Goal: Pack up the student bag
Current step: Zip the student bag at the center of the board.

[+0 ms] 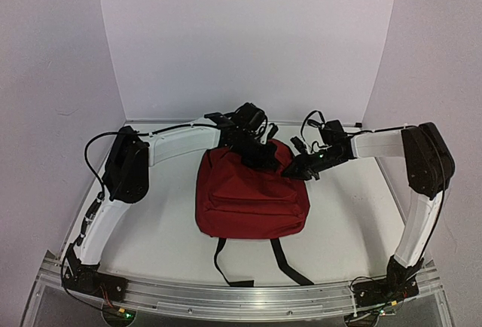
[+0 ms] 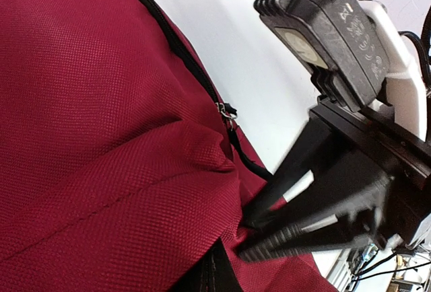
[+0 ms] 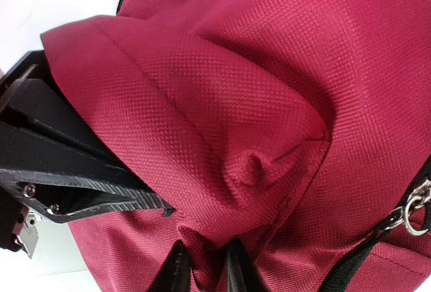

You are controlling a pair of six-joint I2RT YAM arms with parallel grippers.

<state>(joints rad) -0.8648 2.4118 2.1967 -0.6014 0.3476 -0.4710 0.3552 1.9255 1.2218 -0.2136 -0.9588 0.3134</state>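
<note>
Well, the left end effector (image 3: 160,208) is clamped right down, no gap between its black fingers, and a fold of the bag (image 1: 252,199) is nipped at its tips. The right end effector (image 2: 246,235) is nearly closed as well, with a bunch of the same red cloth caught between its fingers. The two grips sit just beside each other at the bag's far edge, the left coming in from the far left and the right from the right side.

The bag lies in the middle of the white bench (image 1: 162,240), between the two arms, front face up. Its two black straps (image 1: 220,261) trail towards the near edge. It is dark red woven cloth, soft and slumped, with a seam running across the front panel. Around the two grips the cloth is puckered into ridges and creases that draw towards the fingertips. A black zip (image 2: 176,42) runs along the edge close to the grips, and a small silver pull (image 2: 227,112) hangs from it.
</note>
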